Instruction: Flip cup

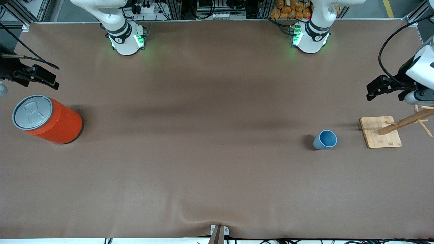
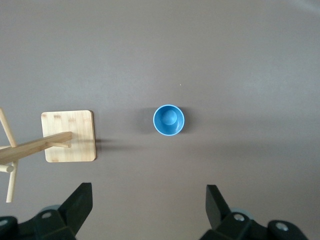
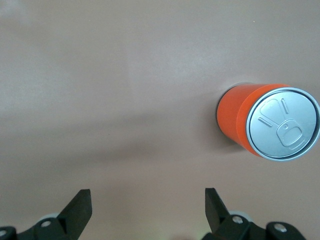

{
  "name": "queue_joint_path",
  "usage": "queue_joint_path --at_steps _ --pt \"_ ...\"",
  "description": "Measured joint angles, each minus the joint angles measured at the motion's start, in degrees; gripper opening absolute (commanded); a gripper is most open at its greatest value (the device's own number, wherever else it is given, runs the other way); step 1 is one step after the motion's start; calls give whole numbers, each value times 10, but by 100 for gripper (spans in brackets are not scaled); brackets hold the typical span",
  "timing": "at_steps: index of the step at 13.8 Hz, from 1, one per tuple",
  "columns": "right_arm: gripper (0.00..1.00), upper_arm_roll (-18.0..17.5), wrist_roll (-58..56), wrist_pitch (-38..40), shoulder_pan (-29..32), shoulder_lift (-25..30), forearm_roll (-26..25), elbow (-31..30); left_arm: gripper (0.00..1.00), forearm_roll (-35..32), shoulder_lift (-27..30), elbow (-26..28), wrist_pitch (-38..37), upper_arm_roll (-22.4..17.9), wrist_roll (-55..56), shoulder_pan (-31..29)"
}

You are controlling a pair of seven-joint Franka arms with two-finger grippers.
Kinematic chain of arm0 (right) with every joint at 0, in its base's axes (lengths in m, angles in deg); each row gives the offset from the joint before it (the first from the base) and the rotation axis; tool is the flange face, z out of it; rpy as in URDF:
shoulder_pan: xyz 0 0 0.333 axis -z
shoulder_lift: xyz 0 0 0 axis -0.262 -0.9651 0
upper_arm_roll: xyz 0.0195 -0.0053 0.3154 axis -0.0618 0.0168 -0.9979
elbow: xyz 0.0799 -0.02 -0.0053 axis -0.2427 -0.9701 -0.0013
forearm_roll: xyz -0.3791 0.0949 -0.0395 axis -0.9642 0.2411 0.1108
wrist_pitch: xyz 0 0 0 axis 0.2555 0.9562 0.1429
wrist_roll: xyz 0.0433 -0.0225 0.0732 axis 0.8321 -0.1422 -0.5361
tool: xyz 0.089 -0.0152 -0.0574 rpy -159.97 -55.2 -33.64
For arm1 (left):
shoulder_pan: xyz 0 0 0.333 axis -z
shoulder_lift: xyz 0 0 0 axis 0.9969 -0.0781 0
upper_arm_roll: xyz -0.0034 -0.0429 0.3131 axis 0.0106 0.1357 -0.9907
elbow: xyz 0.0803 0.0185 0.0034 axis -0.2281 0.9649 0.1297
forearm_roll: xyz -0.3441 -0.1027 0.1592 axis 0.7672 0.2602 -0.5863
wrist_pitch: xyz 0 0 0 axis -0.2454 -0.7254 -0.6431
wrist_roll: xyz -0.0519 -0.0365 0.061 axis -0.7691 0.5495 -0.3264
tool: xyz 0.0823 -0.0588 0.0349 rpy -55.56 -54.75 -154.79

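I see the cup [image 1: 325, 139] upright on the bench [image 1: 203, 152], beside the wooden rack [image 1: 380, 131]. Left hand [image 2: 145, 212] and right hand [image 3: 147, 212] hang spread, holding nothing.

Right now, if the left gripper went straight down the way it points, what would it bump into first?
Probably just the bare table. The left gripper is open and points down at it. The cup stands upright a little ahead of the fingers, not between them, though depth is hard to judge.

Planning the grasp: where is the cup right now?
The cup stands rim-up on the table toward the left arm's end, beside the wooden rack's base.
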Motion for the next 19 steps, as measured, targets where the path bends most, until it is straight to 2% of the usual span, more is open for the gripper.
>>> queue_joint_path --at_steps 7,14,19 --pt "100 0 0 5 0 0 0 0 100 0 20 -3 -59 83 -1 -88" --pt "100 0 0 5 0 0 0 0 100 0 54 9 -92 113 -1 -90" --pt "100 0 0 6 0 0 0 0 100 0 59 10 -93 115 -28 -91"
